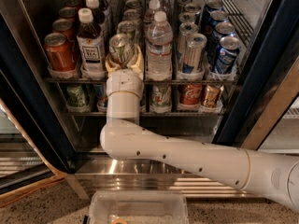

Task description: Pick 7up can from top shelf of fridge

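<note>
Silver-white 7up can (121,46), short, with green lettering on its side and a shiny silver lid turned towards the camera. Leans slightly, top tipped to the left. Sits at the front of the top shelf (210,81) of the fridge (259,78), upper centre-left of the frame, third lane from the left.

Held by the gripper (124,59): tan fingers (138,59) press against both sides of the can, jaws closed on it from below and in front. White wrist rises straight up just under the shelf edge; white arm (187,155) runs down and off to the lower right of the frame.

Just left of the can, a tea bottle (91,43) with a white cap; further left, an orange-red can (58,52). Just right, a water bottle (160,48), then a slim silver-and-blue can (193,54), then a blue can (226,55) near the right frame.

Below, a lower rack (168,114) with more drinks, partly hidden behind the wrist. At the bottom centre of the frame, a clear plastic tub (138,204) on the speckled floor.
</note>
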### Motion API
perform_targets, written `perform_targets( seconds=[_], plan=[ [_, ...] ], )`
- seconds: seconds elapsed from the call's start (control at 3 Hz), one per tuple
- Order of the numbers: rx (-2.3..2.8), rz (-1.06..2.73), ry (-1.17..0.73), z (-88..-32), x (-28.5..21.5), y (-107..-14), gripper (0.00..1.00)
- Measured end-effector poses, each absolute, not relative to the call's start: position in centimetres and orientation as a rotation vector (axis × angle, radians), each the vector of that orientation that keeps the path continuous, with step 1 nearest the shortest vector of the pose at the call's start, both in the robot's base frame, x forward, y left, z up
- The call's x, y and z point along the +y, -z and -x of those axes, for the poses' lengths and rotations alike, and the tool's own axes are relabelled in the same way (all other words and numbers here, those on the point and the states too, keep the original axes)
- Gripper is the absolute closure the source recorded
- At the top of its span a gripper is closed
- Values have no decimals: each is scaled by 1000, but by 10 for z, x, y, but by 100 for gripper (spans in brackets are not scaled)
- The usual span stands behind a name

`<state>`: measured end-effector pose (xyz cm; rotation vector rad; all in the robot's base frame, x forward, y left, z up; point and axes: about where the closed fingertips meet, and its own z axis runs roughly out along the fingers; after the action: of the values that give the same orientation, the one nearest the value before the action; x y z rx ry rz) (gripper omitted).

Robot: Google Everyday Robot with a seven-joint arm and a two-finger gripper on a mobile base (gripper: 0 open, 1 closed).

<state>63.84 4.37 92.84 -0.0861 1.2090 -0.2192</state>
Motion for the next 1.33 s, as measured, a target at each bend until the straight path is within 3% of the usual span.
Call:
perform_targets(
  seconds=[1.33],
  plan=[
    [1154,64,-32,-572,18,-1037,100]
  ],
)
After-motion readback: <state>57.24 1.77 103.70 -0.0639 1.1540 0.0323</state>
